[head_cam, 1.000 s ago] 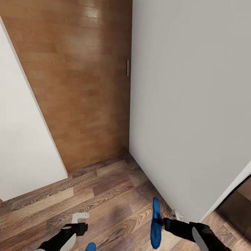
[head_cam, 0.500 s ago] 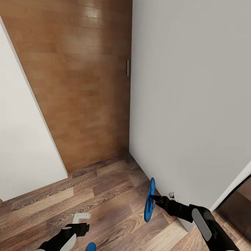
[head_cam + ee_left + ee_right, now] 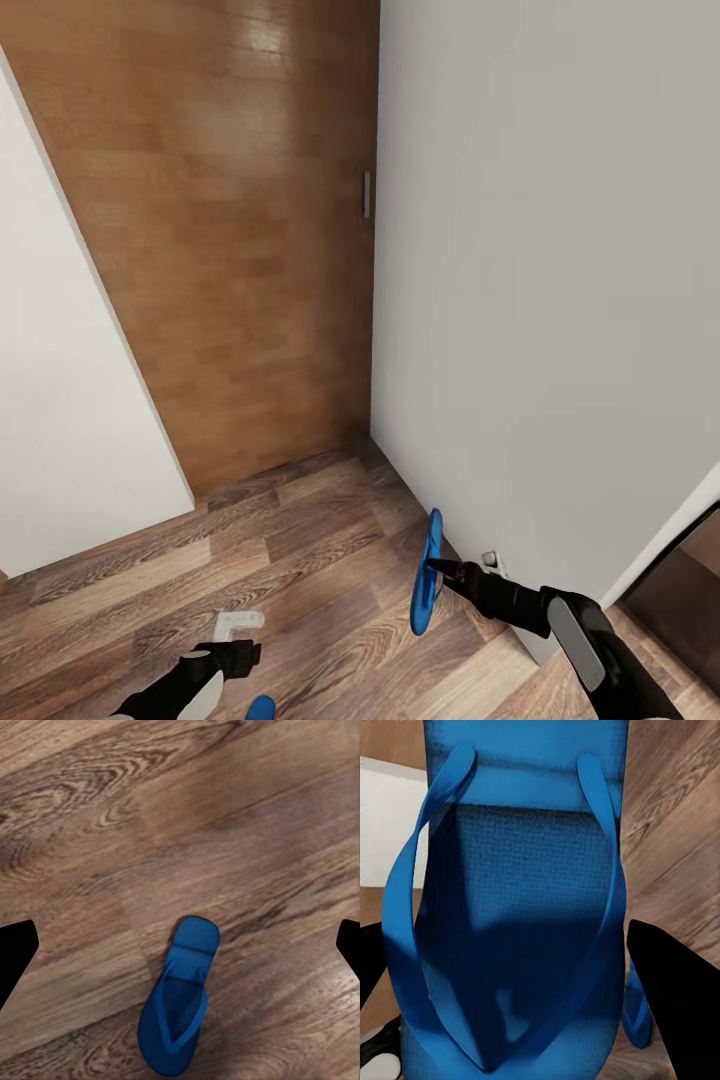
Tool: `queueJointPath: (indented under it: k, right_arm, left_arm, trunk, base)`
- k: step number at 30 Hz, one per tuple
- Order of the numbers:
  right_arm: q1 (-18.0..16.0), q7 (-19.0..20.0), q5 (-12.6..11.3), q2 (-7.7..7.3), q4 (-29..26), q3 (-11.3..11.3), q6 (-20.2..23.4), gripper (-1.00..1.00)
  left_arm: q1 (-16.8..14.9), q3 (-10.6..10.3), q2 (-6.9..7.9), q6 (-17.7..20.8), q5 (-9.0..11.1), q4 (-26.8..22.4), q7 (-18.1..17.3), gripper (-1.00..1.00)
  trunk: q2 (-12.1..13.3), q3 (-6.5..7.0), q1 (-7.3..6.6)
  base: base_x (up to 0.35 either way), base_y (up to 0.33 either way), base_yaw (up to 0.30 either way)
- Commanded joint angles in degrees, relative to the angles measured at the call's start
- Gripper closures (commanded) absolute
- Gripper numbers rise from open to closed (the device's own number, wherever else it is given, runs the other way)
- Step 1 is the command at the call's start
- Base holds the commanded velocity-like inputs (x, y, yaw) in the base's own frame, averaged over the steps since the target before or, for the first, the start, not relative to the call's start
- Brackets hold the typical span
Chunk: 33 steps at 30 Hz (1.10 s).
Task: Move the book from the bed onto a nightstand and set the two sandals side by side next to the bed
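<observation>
A robot looks down from its head camera into a room corner where a white wall meets a wood-panelled door, above a wood-plank floor. At about five o'clock in this view, the right claw is clenched on one blue sandal, which hangs on edge above the floor, just beside the foot of the white wall. In the right wrist view this sandal sits directly ahead of the claw, its straps facing the camera, with a dark finger at each side. At about seven o'clock in the head view, the left claw hovers over the floor, and the tip of the second sandal peeks in at the bottom edge. In the left wrist view the second sandal lies flat on the planks, strap side up, between and apart from the spread fingertips, so the left claw is released.
</observation>
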Motion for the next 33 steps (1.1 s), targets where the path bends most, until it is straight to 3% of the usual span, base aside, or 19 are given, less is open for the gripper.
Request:
queueJointPath:
  k: [1,5,33]
  right_arm:
    - [0.0,0.2,-0.1,0.02,0.0,-0.1,0.4,1.00]
    - [0.0,0.2,-0.2,-0.04,0.0,-0.3,0.4,1.00]
    - [0.0,-0.4,0.3,0.29,0.3,0.3,-0.1,1.00]
  left_arm:
    - [0.0,-0.5,0.05,0.3,0.5,-0.2,0.4,-1.00]
    - [0.0,-0.5,-0.40,0.3,0.5,-0.2,0.4,-1.00]
    - [0.2,-0.5,-1.20,0.6,0.5,-0.2,0.5,-1.00]
  trunk:
    - [0.0,-0.05,-0.01]
    - [0.0,-0.05,-0.01]
    - [-11.3,-5.08,6.14]
  base:
    - [0.000,0.000,0.000]
    - [0.000,0.000,0.000]
    - [0.000,0.000,0.000]
